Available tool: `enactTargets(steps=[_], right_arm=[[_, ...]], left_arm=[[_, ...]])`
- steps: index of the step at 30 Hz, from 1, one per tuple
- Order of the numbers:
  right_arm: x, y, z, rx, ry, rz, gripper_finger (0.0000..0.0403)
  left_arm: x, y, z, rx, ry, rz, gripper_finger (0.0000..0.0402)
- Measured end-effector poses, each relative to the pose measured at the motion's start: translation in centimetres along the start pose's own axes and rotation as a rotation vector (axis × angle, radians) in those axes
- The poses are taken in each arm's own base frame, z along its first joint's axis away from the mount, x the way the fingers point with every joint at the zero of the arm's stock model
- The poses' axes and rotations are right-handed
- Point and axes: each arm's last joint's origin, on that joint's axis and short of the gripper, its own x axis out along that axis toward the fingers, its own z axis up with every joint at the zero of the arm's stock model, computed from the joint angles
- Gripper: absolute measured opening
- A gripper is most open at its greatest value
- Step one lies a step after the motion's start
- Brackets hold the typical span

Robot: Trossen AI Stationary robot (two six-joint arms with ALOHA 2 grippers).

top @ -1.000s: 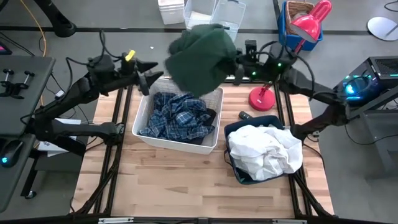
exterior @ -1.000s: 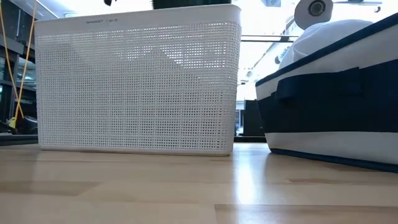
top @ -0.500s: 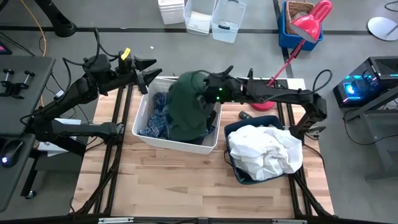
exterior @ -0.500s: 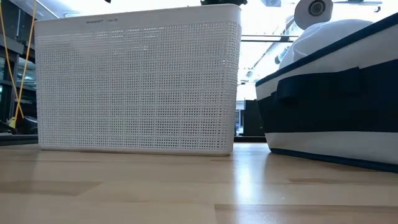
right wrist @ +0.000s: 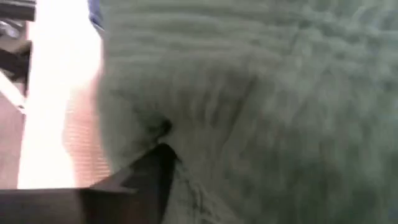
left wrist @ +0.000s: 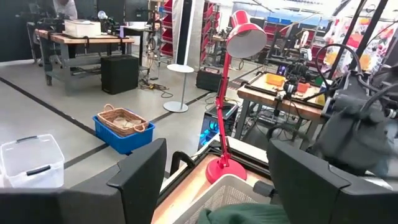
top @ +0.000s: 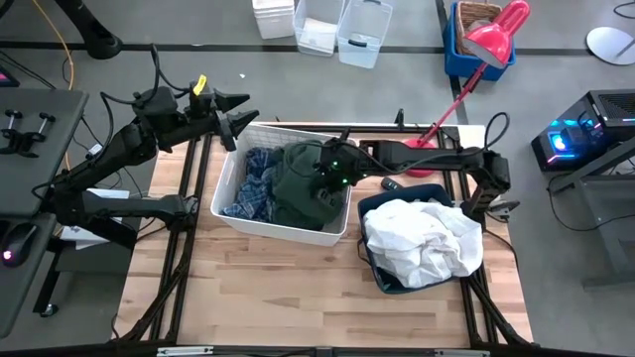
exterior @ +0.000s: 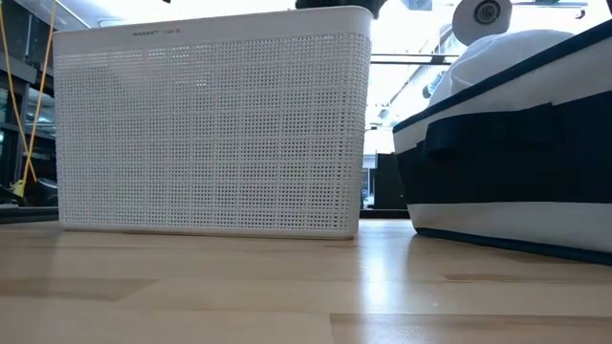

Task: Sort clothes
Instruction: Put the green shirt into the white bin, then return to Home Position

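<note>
The dark green garment (top: 296, 183) lies bunched in the white lattice basket (top: 230, 188), on top of the blue-and-white plaid shirt (top: 253, 183). My right gripper (top: 317, 180) is low over the green cloth, which fills the right wrist view (right wrist: 261, 93). The white garment (top: 422, 238) is heaped in the navy bin (top: 369, 260) to the basket's right. My left gripper (top: 246, 111) stands open and empty above the basket's far left corner. The low view shows the basket's wall (exterior: 210, 134) and the bin (exterior: 507, 162).
A red desk lamp (top: 422, 149) stands at the table's far edge, right of the basket, with a small dark object (top: 390, 183) beside it. Bare wooden tabletop (top: 298, 288) lies toward the near edge. Clear boxes and a blue crate (top: 476, 40) stand on the floor beyond.
My right gripper has come down from above the table's far edge toward the near and left, into the basket, carrying the dark green garment. The garment hung high beyond the basket; now it lies heaped on the plaid shirt.
</note>
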Motion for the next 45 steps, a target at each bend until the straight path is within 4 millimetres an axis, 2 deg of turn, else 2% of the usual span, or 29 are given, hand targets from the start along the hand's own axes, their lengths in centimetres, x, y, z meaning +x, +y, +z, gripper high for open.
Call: enactTargets(steps=[3, 5, 10, 13, 19, 28, 32, 41, 45], right_arm=[[-1.9, 0.2, 0.5, -0.032, -0.058, 0.018, 0.0279], [-3.6, 0.2, 1.1, -0.029, -0.089, 0.008, 0.0301], [-8.0, 0.3, 2.2, -0.039, -0.16, -0.08, 0.0312], [-9.9, 0.4, 2.2, -0.056, -0.173, -0.129, 0.0313], [-11.6, 0.1, 1.5, -0.055, -0.174, -0.171, 0.0314], [-11.8, 0.0, 1.0, -0.124, -0.118, -0.173, 0.0314], [-12.6, -0.1, 0.2, -0.142, -0.066, -0.188, 0.0314], [-18.1, -0.6, -1.9, -0.127, -0.095, -0.258, 0.0314], [-20.0, -1.0, -3.1, -0.059, -0.183, -0.251, 0.0314]], left_arm=[[0.0, 0.0, 0.0, 0.007, 0.0, 0.0, 0.0266], [0.0, 0.0, 0.0, 0.014, 0.0, 0.0, 0.0266], [0.0, 0.0, 0.0, 0.014, 0.0, 0.0, 0.0266], [0.0, 0.0, 0.0, 0.014, -0.003, -0.001, 0.0266], [0.0, 0.0, 0.3, 0.013, -0.027, -0.004, 0.0266], [0.0, -0.1, 0.5, -0.016, -0.051, -0.021, 0.0266], [0.0, -0.4, 0.5, -0.021, -0.039, -0.107, 0.0266], [-0.3, -0.4, 0.3, 0.013, -0.014, -0.141, 0.0266], [-0.4, -0.2, -1.4, -0.021, -0.005, -0.14, 0.0266]])
